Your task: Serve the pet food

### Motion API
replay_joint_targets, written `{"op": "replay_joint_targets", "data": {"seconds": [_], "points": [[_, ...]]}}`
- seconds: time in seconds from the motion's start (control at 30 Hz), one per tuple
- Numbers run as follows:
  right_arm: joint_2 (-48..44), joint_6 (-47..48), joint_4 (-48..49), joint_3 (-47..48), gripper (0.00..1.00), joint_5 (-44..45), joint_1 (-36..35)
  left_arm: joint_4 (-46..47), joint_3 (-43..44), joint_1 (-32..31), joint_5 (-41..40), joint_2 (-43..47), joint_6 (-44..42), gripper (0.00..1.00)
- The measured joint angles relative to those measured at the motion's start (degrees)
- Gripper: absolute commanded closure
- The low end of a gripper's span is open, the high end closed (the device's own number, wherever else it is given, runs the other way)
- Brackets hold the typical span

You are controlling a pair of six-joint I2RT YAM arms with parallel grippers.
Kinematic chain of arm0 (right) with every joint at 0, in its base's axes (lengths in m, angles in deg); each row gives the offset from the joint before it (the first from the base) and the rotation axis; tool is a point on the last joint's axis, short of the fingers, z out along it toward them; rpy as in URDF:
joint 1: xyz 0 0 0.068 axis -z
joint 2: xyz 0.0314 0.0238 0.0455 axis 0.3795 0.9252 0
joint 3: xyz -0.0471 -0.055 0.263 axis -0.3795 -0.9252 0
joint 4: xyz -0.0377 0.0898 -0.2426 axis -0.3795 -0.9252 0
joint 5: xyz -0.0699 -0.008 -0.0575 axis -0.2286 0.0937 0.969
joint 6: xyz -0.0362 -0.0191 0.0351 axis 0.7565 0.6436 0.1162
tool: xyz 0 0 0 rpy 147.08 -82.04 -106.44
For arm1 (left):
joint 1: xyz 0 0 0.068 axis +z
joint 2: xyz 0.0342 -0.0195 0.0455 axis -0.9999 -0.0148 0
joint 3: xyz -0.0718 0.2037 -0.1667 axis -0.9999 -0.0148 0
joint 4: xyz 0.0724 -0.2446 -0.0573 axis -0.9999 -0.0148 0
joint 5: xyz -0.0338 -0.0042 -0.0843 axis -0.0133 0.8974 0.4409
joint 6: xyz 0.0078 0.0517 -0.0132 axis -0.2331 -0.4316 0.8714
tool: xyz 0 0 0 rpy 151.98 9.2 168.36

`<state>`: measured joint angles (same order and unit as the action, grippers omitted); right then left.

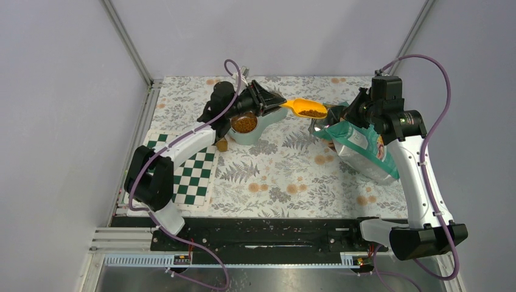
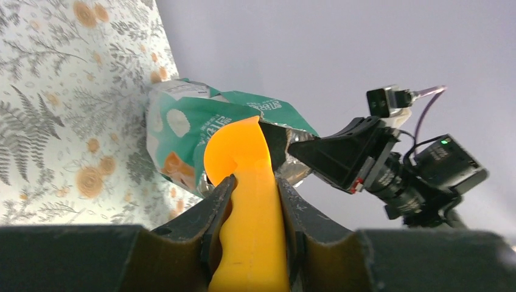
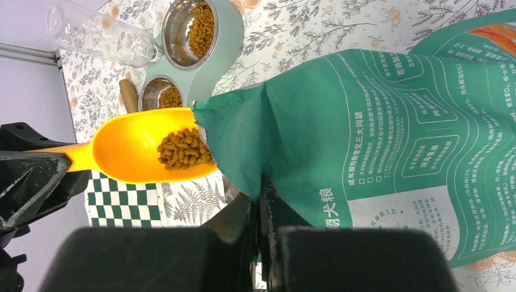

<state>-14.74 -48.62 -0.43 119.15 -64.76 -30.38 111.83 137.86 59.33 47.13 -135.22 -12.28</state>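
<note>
In the top view, the left gripper is reaching across the upper middle of the frame, clamping the handle of the orange scoop. The left wrist view is showing both fingers pressing against the handle's sides. The pet food is sitting as a small heap in the scoop's bowl, at the left centre of the right wrist view, just beside the open mouth of the teal bag. The scoop's tip may be touching the bag's edge, though that is hard to tell. The right gripper is pinching the bag's edge, closed tight on it. More pet food is lying in the two steel bowls of the mint-green feeder at the upper left of that view.
</note>
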Motion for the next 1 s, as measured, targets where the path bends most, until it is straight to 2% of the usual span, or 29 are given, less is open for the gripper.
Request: {"op": "replay_joint_targets", "data": {"seconds": [0.3,0.47,0.63,0.83,1.0], "points": [[-0.11,-0.02,0.02,-0.04,1.00,0.02,0.02,14.64,-6.32,4.66,6.54,-0.22,14.86,1.00],[-0.11,-0.02,0.00,-0.04,1.00,0.02,0.02,21.44,-9.66,7.72,9.99,0.13,17.99,1.00],[-0.11,-0.02,0.00,-0.04,1.00,0.02,0.02,22.88,-12.41,9.42,9.11,1.25,18.21,1.00],[-0.11,0.00,0.02,-0.04,1.00,0.04,0.02,31.17,-16.48,10.99,5.64,1.25,22.51,1.00],[-0.11,0.00,0.02,-0.04,1.00,0.09,0.07,31.63,-21.81,14.78,1.60,1.95,22.43,1.00]]}}
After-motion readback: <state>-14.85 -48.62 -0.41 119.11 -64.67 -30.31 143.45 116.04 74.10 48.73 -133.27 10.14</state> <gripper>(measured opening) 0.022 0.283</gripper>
